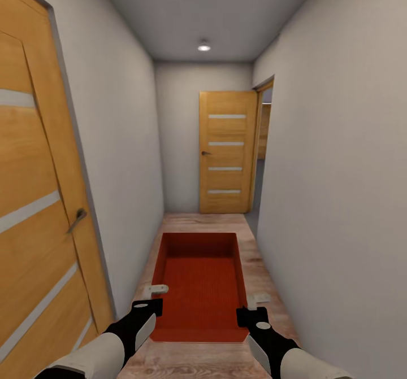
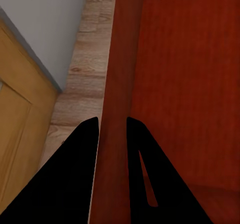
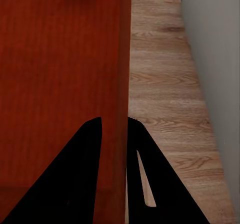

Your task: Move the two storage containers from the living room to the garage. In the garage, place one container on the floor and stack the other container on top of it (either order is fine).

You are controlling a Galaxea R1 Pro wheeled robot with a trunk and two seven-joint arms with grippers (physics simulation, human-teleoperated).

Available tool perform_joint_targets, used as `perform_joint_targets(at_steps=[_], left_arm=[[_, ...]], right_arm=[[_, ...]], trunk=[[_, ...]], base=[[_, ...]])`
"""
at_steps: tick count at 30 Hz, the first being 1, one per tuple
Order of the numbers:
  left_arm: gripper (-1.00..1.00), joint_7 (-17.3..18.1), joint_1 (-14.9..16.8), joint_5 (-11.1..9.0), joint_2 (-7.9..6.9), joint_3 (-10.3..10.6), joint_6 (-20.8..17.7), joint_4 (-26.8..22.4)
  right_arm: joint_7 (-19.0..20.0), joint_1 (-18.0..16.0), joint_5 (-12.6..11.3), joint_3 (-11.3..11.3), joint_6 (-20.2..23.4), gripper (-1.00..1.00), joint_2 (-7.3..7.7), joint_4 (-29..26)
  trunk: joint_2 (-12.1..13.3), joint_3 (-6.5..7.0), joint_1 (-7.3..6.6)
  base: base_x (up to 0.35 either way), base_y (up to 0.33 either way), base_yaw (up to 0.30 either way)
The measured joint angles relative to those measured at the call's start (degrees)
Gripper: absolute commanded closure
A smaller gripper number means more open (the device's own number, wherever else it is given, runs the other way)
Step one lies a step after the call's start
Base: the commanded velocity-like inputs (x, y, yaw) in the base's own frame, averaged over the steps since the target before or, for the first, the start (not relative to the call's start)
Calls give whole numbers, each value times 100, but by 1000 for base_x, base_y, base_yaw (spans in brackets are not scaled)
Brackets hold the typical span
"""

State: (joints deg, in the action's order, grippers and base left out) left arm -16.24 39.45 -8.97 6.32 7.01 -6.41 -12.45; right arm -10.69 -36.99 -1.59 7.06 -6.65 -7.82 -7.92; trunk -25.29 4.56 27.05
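Observation:
One orange-red storage container (image 1: 200, 280) hangs level in front of me over a light wood plank floor, held by both arms. My left gripper (image 1: 148, 306) is shut on the container's left wall (image 2: 117, 73), one finger on each side of it. My right gripper (image 1: 251, 314) is shut on the right wall (image 3: 124, 58) in the same way. The bin's ribbed inside (image 2: 185, 83) is empty, and it also shows in the right wrist view (image 3: 60, 58). The second container is out of view. I am in a narrow corridor, not in the garage.
White-grey walls close in on both sides. A wooden door (image 1: 34, 198) with a handle stands close at my left. At the far end a wooden door (image 1: 227, 152) with frosted strips stands open beside a doorway (image 1: 263, 153) on the right. Plank floor (image 1: 265, 271) runs ahead.

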Motion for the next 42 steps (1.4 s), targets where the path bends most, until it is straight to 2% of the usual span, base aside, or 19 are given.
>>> perform_joint_targets(at_steps=[42], left_arm=[[100, -1, 0, 0, 0, 0, -3, 0]], right_arm=[[1, 0, 0, -1, 3, 100, 0, 0]], trunk=[[0, 0, 0]], base=[[323, 0, 0]])
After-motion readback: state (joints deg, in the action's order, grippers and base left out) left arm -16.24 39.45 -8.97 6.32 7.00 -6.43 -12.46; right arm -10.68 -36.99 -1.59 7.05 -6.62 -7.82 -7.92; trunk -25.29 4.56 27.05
